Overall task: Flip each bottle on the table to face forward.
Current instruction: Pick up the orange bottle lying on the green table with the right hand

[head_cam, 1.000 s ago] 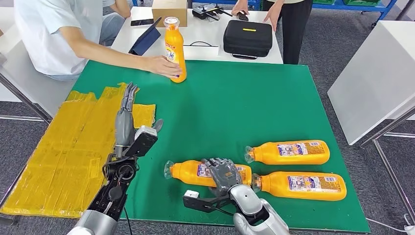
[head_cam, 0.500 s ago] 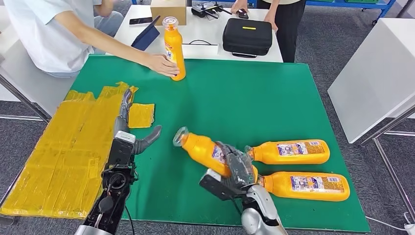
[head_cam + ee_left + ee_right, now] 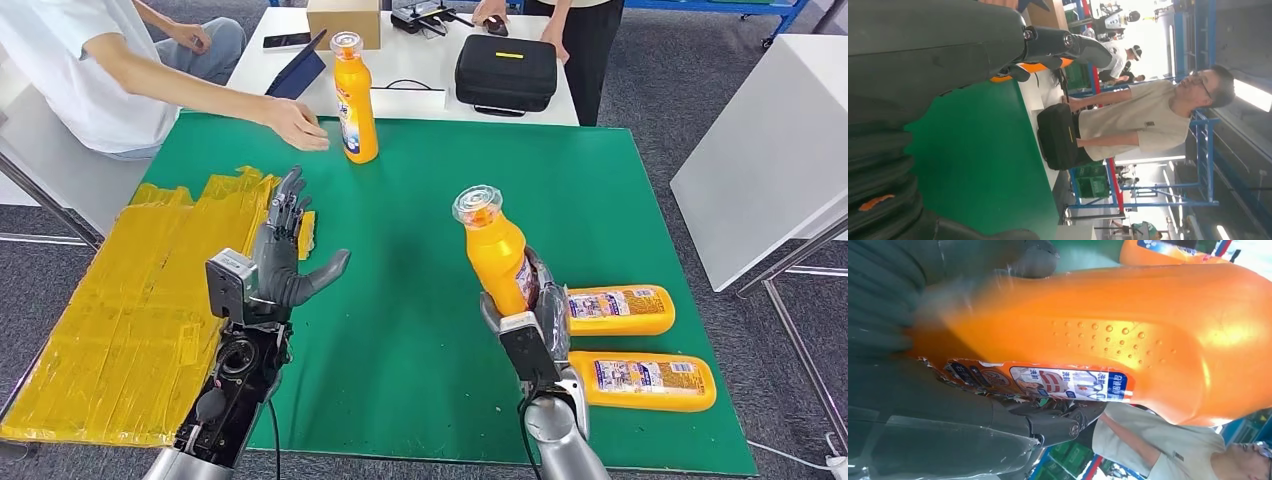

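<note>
My right hand (image 3: 535, 310) grips an orange bottle (image 3: 495, 252) around its lower body and holds it upright above the green table (image 3: 420, 230); the right wrist view has the same bottle (image 3: 1128, 340) close up against the hand (image 3: 923, 405). Two more orange bottles lie on their sides to the right, one (image 3: 620, 310) behind the other (image 3: 645, 380). A fourth orange bottle (image 3: 355, 100) stands upright at the far edge. My left hand (image 3: 285, 262) hovers open over the table's left part, fingers spread, holding nothing.
A seated person's hand (image 3: 297, 125) rests just left of the far bottle. Yellow sheeting (image 3: 130, 300) covers the table's left side. Behind it, a white table carries a black case (image 3: 506, 76), a tablet and a cardboard box. Another person (image 3: 1143, 120) stands there.
My right hand has lifted the bottle off the table and turned it from tilted to upright. My left hand rose and spread. The person's hand let go of the far bottle.
</note>
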You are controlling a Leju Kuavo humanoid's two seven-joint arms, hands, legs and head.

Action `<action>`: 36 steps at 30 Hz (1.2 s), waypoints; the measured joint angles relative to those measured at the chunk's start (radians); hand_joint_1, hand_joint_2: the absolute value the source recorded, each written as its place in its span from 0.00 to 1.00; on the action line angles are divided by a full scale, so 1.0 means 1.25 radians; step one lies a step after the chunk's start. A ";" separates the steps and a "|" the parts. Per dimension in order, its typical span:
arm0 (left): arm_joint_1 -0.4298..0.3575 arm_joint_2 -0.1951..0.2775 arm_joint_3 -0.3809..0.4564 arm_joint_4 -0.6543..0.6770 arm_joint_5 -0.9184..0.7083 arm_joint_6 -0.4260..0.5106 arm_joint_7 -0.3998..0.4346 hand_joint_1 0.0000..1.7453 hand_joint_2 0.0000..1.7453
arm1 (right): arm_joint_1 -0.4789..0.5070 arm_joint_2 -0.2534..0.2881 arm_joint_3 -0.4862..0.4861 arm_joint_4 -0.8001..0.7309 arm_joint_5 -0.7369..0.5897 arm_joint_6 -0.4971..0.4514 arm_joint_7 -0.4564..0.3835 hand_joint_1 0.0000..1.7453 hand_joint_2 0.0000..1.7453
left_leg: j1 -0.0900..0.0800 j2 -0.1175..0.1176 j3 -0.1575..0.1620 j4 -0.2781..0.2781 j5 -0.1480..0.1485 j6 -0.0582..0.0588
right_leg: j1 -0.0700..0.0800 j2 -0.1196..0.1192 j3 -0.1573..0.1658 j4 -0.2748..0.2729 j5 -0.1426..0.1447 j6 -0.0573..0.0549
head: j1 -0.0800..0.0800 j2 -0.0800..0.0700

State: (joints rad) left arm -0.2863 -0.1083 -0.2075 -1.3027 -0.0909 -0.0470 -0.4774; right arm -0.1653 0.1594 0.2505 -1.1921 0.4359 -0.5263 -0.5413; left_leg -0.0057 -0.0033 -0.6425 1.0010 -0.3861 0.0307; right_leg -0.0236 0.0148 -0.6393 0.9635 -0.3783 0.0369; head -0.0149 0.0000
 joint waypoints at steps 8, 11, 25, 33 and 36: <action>-0.007 0.004 -0.027 -0.001 0.030 -0.051 0.015 0.00 1.00 | -0.019 0.007 -0.003 0.019 -0.029 -0.004 -0.025 1.00 1.00 | 0.000 0.000 -0.001 0.000 0.000 0.000 | 0.000 0.000 -0.001 0.000 0.000 0.000 | 0.000 0.000; -0.011 0.004 -0.040 -0.008 0.036 -0.066 0.020 0.00 1.00 | -0.027 0.011 -0.003 0.028 -0.036 -0.003 -0.038 1.00 1.00 | 0.000 0.000 -0.001 0.000 0.000 0.000 | 0.000 0.000 -0.001 0.000 0.000 0.000 | 0.000 0.000; -0.032 0.004 -0.100 -0.011 0.051 -0.104 0.027 0.00 1.00 | -0.075 0.034 0.031 0.088 -0.021 0.004 -0.114 1.00 1.00 | 0.000 0.000 -0.002 0.000 0.000 0.000 | 0.000 0.000 -0.002 0.000 0.000 0.000 | 0.000 0.000; -0.040 0.001 -0.127 0.000 0.054 -0.114 0.028 0.00 1.00 | -0.115 0.055 0.121 0.143 -0.001 -0.025 -0.123 1.00 1.00 | 0.000 0.000 -0.003 0.000 0.000 0.000 | 0.000 0.000 -0.003 0.000 0.000 0.000 | 0.000 0.000; -0.041 0.000 -0.135 0.003 0.056 -0.118 0.028 0.00 1.00 | -0.131 0.058 0.158 0.170 -0.006 -0.051 -0.123 1.00 1.00 | 0.000 0.000 -0.003 0.000 0.000 0.000 | 0.000 0.000 -0.003 0.000 0.000 0.000 | 0.000 0.000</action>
State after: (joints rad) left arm -0.3377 -0.1083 -0.3757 -1.2995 -0.0214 -0.1946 -0.4426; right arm -0.3289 0.2323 0.4475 -0.9798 0.4288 -0.5907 -0.6947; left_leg -0.0053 -0.0029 -0.6460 1.0011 -0.3857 0.0304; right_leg -0.0235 0.0150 -0.6433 0.9638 -0.3781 0.0368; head -0.0149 0.0000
